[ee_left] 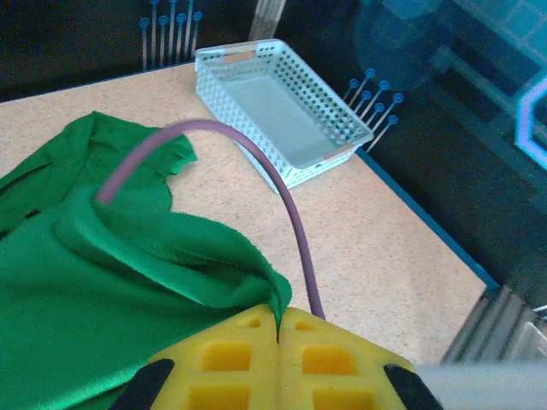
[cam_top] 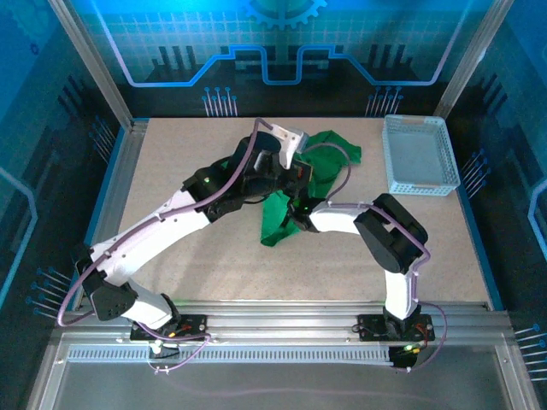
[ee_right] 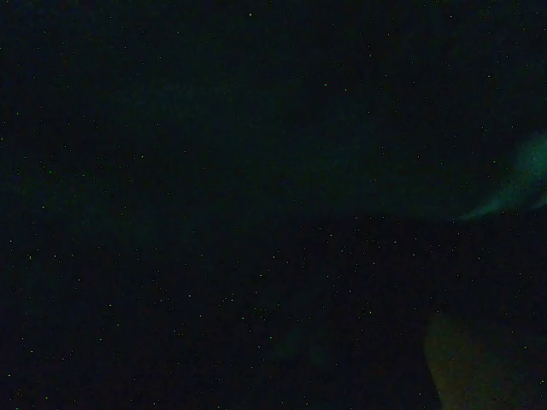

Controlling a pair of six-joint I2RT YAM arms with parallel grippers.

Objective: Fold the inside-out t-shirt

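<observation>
Green cloth held by only a thin edge could slip free, I think, if the arm pulls hard. A pull could also drag the inside-out t-shirt (cam_top: 278, 224) into a worse lump, because it lies bunched up, not flat, in the middle of the surface (cam_top: 171, 154). The purple cable (ee_left: 291, 205) crosses over it and might catch. The left end effector (ee_left: 278, 323) has its yellow fingers pressed together on that edge, so the shirt starts right at its tips. The right end effector (cam_top: 295, 209) is tucked into the bunch; its fingers are apart.
</observation>
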